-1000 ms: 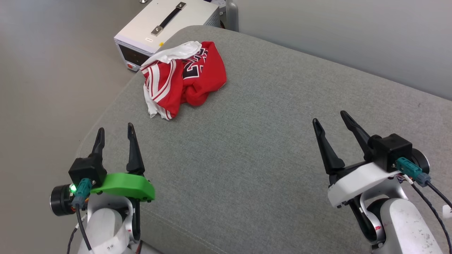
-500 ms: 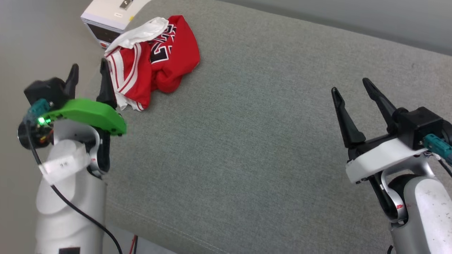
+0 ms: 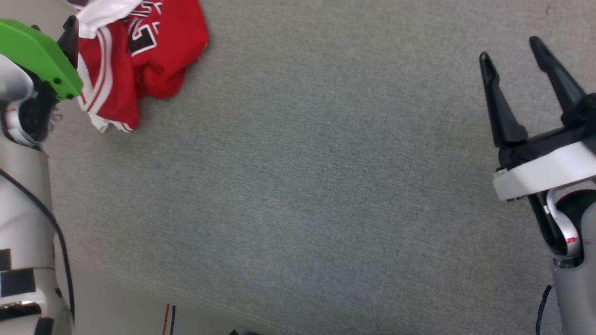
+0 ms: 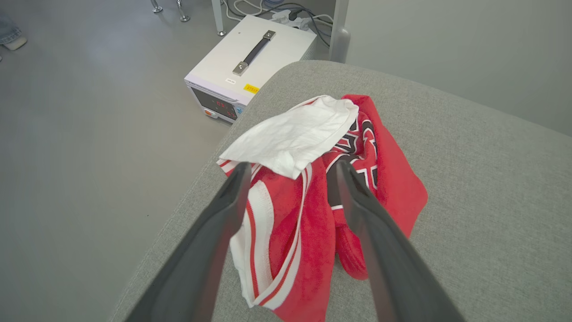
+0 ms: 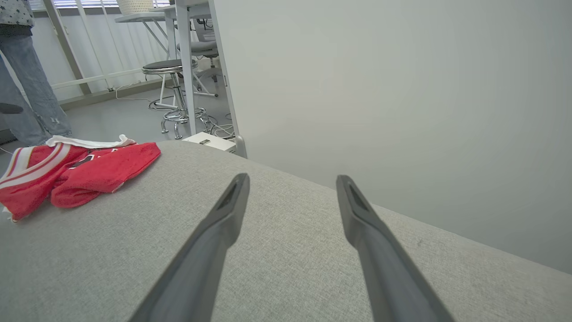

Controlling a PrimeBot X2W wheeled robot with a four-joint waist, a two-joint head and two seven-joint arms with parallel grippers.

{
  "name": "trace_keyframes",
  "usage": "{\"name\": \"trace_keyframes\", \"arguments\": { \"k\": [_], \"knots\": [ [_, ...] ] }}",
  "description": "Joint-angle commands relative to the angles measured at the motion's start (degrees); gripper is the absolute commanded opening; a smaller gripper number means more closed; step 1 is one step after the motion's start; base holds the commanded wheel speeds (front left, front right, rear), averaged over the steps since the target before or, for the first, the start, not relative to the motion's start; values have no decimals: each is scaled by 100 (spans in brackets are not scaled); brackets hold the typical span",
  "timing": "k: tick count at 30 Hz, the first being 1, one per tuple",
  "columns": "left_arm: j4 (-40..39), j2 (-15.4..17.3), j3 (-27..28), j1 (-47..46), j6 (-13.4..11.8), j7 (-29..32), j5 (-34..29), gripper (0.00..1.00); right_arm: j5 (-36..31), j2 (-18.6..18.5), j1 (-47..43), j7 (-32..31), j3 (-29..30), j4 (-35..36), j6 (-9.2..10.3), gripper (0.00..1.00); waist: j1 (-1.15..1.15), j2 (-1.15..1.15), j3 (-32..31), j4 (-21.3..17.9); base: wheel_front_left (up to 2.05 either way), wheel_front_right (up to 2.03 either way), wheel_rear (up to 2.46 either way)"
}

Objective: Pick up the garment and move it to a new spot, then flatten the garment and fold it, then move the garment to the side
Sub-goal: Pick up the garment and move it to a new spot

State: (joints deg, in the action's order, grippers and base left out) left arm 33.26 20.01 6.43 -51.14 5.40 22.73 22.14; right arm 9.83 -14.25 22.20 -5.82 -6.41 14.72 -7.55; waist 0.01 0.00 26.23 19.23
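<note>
Jaws apart on left gripper [image 4: 292,164] and right gripper [image 3: 510,47]; left aimed at crumpled red jersey-style shirt [image 4: 384,179] with white sleeves, at far-left corner of grey fabric surface [image 4: 469,223].
Risk: a shallow pinch takes only the loose white sleeve [image 4: 295,138], or nudges the heap off the edge.

Lab-like room: white instrument box [image 4: 250,67] on grey floor [image 4: 89,134], cables [image 4: 300,10], metal stool [image 5: 167,66].

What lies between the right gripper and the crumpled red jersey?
Only bare grey woven cushion separates the right gripper from the crumpled red-and-white jersey, per the head view.
</note>
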Motion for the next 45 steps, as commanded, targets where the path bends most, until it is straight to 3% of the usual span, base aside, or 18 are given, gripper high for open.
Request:
{"name": "trace_keyframes", "arguments": {
  "k": [1,5,12,22,23,24,25,29,35,45],
  "knots": [
    [79,89,-9,-158,33,234,83,100,40,-52,104,-30,18,101,6,100,-1,0,508,-260,0,0,0],
    [227,315,99,-376,-1,933,310,100,37,-186,282,-167,85,443,6,100,-1,0,987,-389,0,0,0],
    [405,407,264,-397,-30,1216,574,100,33,-318,343,-323,221,869,6,100,-1,0,1365,-487,0,0,0],
    [1100,209,354,-278,-34,1758,991,100,6,-409,333,-532,301,1299,6,100,-1,0,1535,-511,0,0,0],
    [1146,197,357,-281,-40,1823,1022,97,5,-413,338,-543,303,1325,6,100,-1,0,1534,-514,0,0,0],
    [1193,193,357,-289,-43,1888,1050,39,6,-416,344,-558,304,1352,6,100,-1,0,1535,-520,0,0,0],
    [1219,193,352,-293,-36,1912,1064,0,8,-419,348,-569,305,1370,6,100,-1,0,1536,-523,0,0,0],
    [1292,213,338,-308,-4,1756,1074,0,23,-432,348,-567,328,1378,6,100,-1,0,1511,-535,0,0,0],
    [1382,385,267,-426,48,1025,895,0,35,-359,305,-464,346,1212,6,100,-1,0,1274,-541,0,0,0],
    [1335,590,308,-435,125,-1080,651,0,121,47,72,-56,276,574,6,100,-1,0,368,-593,0,0,0]
  ]
}}
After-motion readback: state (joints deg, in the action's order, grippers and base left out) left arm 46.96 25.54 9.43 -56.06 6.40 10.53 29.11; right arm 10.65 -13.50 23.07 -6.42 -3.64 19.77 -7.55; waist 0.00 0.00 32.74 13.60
